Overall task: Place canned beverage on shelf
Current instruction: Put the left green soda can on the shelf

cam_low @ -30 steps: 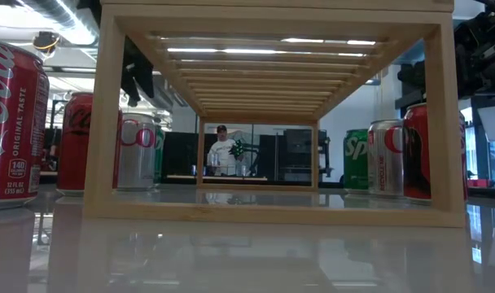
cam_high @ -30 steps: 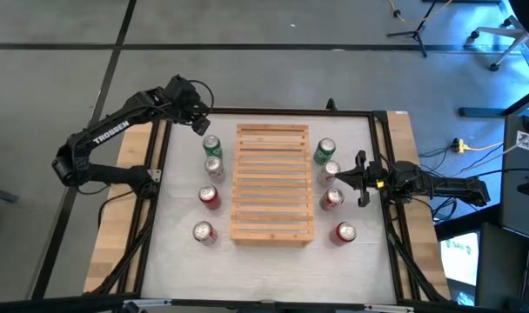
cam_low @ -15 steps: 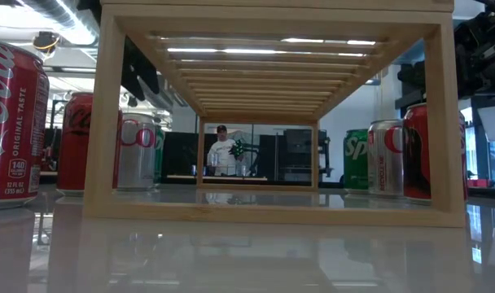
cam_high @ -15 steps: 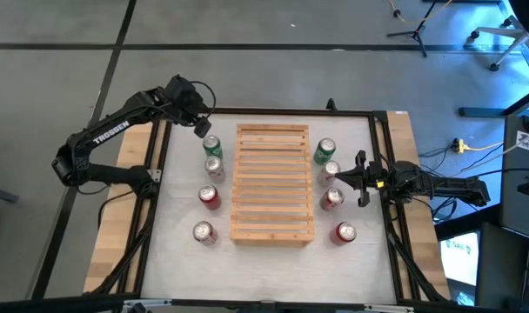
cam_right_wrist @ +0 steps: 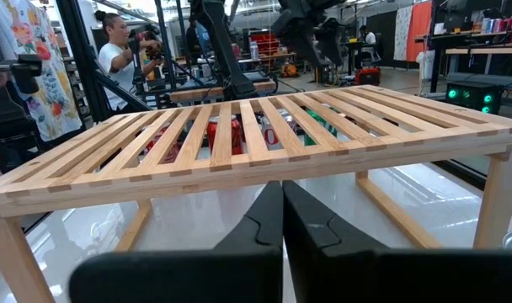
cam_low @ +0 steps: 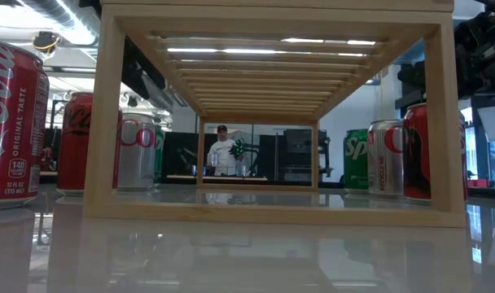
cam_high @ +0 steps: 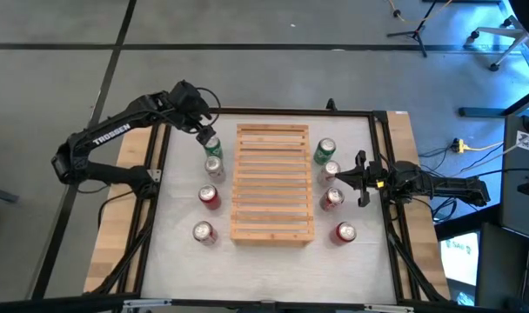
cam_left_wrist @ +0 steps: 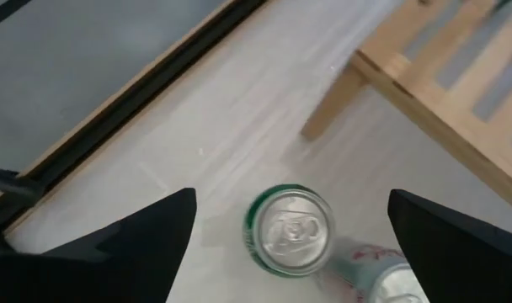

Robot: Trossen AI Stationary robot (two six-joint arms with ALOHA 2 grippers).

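Shelf (cam_high: 273, 183) of pale slats sits mid-tabletop (cam_high: 264, 254) with nothing on top of it; all the cans stand on the white surface along its two long sides, four on the left and four on the right. On the left, the far green can (cam_high: 212, 144) is first in the row, with a silver can (cam_high: 214, 165) just nearer and touching or almost touching it, then two red cans (cam_high: 210, 196) farther toward the near edge.

The left gripper (cam_high: 204, 130) hangs over the far left corner, above that green can, its fingers (cam_left_wrist: 130, 244) spread wide to either side of the can's lid (cam_left_wrist: 290, 229) in the left wrist view. That spread looks meant to straddle the can before a descent; nothing is grasped yet.

The right gripper (cam_high: 362, 179) waits raised at the right side beside the right-hand cans, fingers (cam_right_wrist: 273, 223) clenched together and empty, pointed at the shelf.
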